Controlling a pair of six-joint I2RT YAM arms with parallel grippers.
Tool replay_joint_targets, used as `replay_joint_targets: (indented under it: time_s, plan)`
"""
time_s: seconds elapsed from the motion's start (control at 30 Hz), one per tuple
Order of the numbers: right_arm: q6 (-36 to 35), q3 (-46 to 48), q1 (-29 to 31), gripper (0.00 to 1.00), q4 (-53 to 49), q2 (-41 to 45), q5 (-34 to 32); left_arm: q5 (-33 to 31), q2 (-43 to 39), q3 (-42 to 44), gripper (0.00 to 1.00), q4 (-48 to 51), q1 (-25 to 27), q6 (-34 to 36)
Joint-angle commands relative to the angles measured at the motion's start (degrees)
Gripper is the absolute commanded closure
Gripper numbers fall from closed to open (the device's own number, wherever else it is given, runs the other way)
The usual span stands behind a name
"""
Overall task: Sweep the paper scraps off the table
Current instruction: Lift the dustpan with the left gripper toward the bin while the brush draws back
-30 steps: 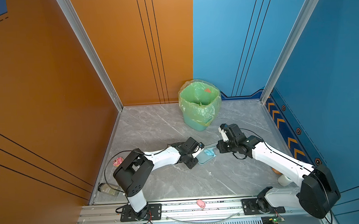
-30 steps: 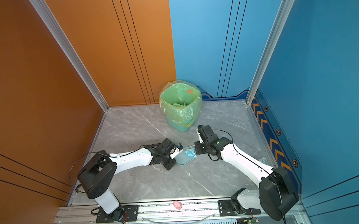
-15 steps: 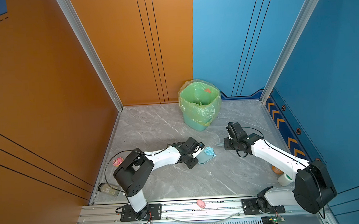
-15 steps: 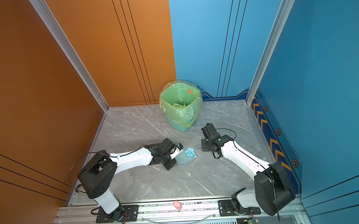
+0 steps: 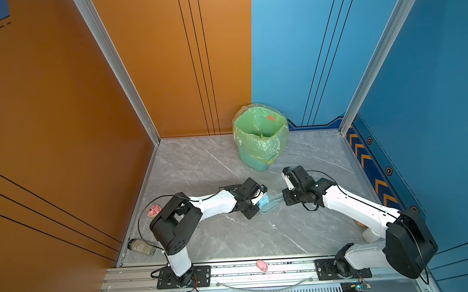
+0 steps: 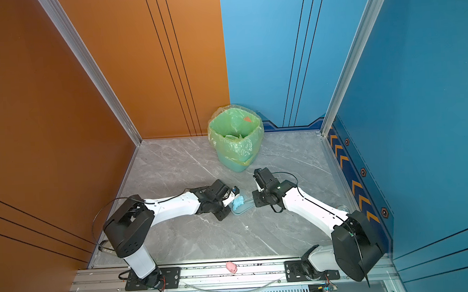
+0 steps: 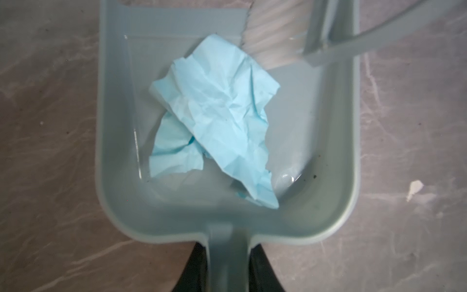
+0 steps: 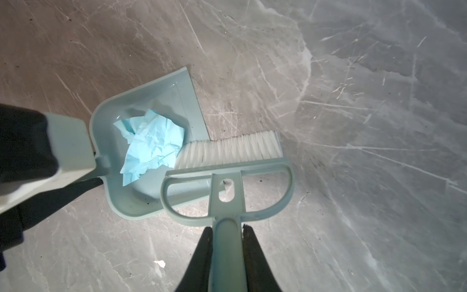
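A grey veined table [image 5: 222,163] sits in a booth with an orange wall [image 5: 154,60] at the back left and a blue wall [image 5: 291,53] at the back right. In the top left view a pink toy [image 5: 154,211] lies at the table's 9 o'clock edge, and a bottle [image 5: 142,246] lies on its side in the 7 o'clock corner.

The left end effector [image 7: 228,252] reaches toward the table's centre and is clamped narrow on the handle of a pale dustpan [image 7: 328,207] lying flat on the table. One crumpled blue scrap [image 7: 219,121] lies inside the pan, clear of its open lip. A white fleck [image 7: 414,188] sits on the table just beside the pan.

A pink pig [image 5: 262,265] lies on the rail [image 5: 288,267] at 6 o'clock. At 12 o'clock stands a bin [image 5: 252,159] with a green liner, well apart from the pan.

The right end effector [image 8: 227,235] comes in from 3 o'clock, pinched tight on the handle of a brush [image 8: 227,149]. The white bristles lie across the pan's lip, one end meeting the scrap's edge.
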State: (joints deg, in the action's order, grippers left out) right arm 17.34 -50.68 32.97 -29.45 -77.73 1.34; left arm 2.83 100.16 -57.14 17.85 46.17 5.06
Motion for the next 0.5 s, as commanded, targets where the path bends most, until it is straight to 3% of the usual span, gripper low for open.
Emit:
replay_joint_targets:
  time_s: [0.0, 0.23, 0.47]
  plan:
    - [-0.86, -0.56, -0.82, 1.00, -0.67, 2.23, -0.27, -1.86, -0.50, 0.18, 1.00, 1.79, 0.41, 0.07]
    - [1.82, 1.83, -5.69, 1.00, 0.37, 8.05, -2.27, -5.12, -5.36, 3.10, 1.00, -0.56, 0.39, -0.05]
    - [4.71, 3.39, -11.70, 1.00, 2.28, 11.56, 0.08, -5.82, -10.71, 0.12, 1.00, 5.21, 0.41, 0.26]
